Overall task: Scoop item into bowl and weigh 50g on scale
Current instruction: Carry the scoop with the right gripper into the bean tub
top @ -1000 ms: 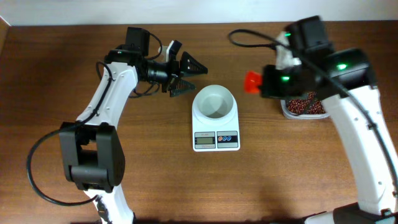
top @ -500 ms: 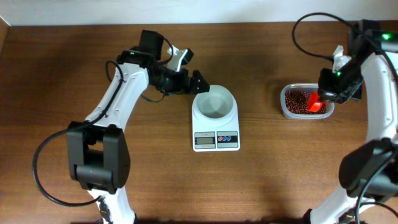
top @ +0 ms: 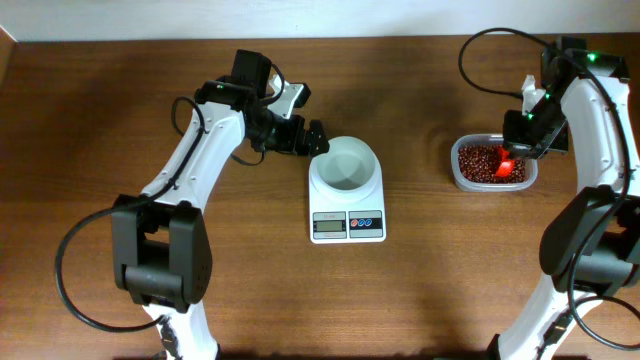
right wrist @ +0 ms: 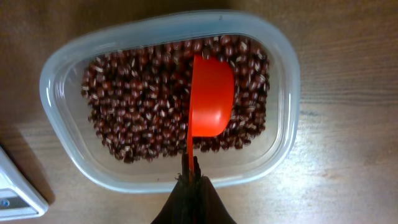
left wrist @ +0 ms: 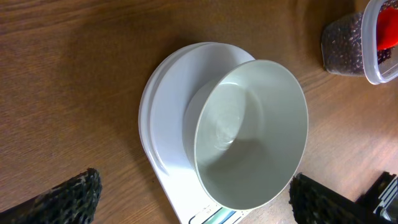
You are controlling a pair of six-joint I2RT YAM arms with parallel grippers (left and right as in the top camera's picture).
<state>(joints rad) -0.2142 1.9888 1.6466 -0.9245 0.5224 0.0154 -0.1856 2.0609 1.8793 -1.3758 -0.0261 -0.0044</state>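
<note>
The white bowl stands on the white scale at mid-table and looks empty in the left wrist view, with the scale's platform under it. My left gripper is open just left of the bowl's far rim, its fingers close to the bowl without touching it. The dark reddish-brown beans fill a clear tub at the right. My right gripper is shut on the handle of a red scoop, whose cup rests among the beans.
The scale's display and its red and blue buttons face the table's near edge. A black cable loops behind the right arm. A white wall runs along the far edge of the table.
My right arm has swung from beside the scale out to the tub, carrying the red scoop down into the beans. The left gripper has moved down beside the bowl.
</note>
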